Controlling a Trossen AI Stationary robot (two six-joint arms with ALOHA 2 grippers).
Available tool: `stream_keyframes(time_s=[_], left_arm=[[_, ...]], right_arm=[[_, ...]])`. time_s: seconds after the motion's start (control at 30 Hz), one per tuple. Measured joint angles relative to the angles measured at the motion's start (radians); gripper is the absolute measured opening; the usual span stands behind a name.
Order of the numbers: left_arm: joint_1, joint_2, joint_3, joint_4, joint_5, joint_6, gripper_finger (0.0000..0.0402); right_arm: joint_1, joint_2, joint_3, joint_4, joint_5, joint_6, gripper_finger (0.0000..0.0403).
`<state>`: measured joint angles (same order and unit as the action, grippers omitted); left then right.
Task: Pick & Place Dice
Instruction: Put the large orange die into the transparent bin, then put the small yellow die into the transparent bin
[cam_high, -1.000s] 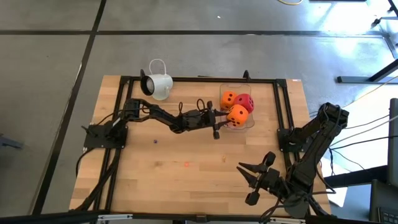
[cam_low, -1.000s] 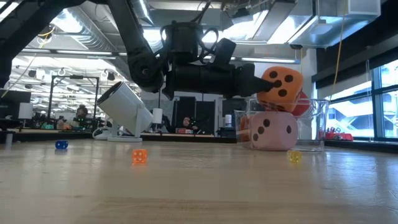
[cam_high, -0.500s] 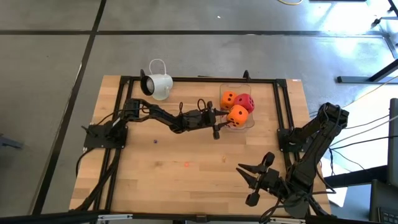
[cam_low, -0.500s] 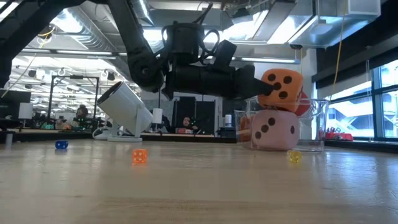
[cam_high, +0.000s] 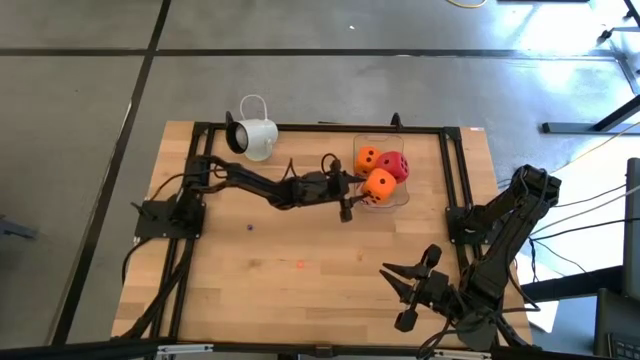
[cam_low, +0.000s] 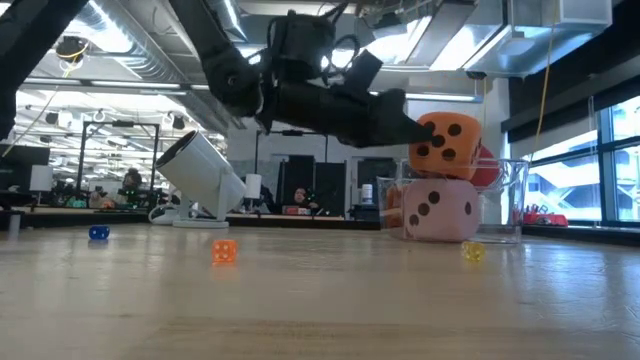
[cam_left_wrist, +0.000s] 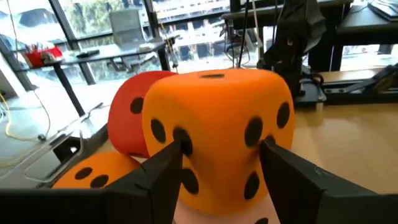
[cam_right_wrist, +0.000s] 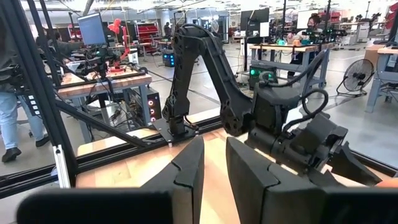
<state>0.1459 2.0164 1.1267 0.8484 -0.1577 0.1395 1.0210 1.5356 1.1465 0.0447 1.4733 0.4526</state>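
- Big dice all sit in the clear tub (cam_high: 398, 196), right of centre; top orange die (cam_high: 380, 184) stacked last.
- My left gripper (cam_high: 352, 190) has its fingers spread beside that die; right gripper (cam_high: 405, 290), lower right: I cannot tell.

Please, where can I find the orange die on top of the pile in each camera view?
High view: orange die at the clear box's near edge, beside the left gripper.
Low view: die on the pink die.
Left wrist view: die fills the centre.
Right wrist view: just a sliver at the lower right edge.
Shared landmark: red die.
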Motion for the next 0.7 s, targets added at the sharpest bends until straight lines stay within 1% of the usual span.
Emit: stream_keyframes(time_s=[0.27, 0.37, 0.53, 0.7], left_arm=[[0.000, -0.108, 0.000, -0.159, 0.020, -0.056, 0.0208], [-0.001, -0.159, 0.000, -0.253, 0.022, -0.083, 0.0208], [-0.002, -0.272, 0.000, -0.504, 0.034, -0.132, 0.0208], [-0.011, -0.408, -0.001, -0.755, 0.101, -0.199, 0.0208]], right_arm=[[0.000, 0.000, 0.000, -0.001, 0.000, 0.000, 0.0070], [0.000, 0.000, 0.000, -0.001, 0.000, 0.000, 0.0070], [0.000, 0.000, 0.000, -0.001, 0.000, -0.001, 0.0070], [0.000, 0.000, 0.000, -0.010, 0.000, -0.004, 0.0070]])
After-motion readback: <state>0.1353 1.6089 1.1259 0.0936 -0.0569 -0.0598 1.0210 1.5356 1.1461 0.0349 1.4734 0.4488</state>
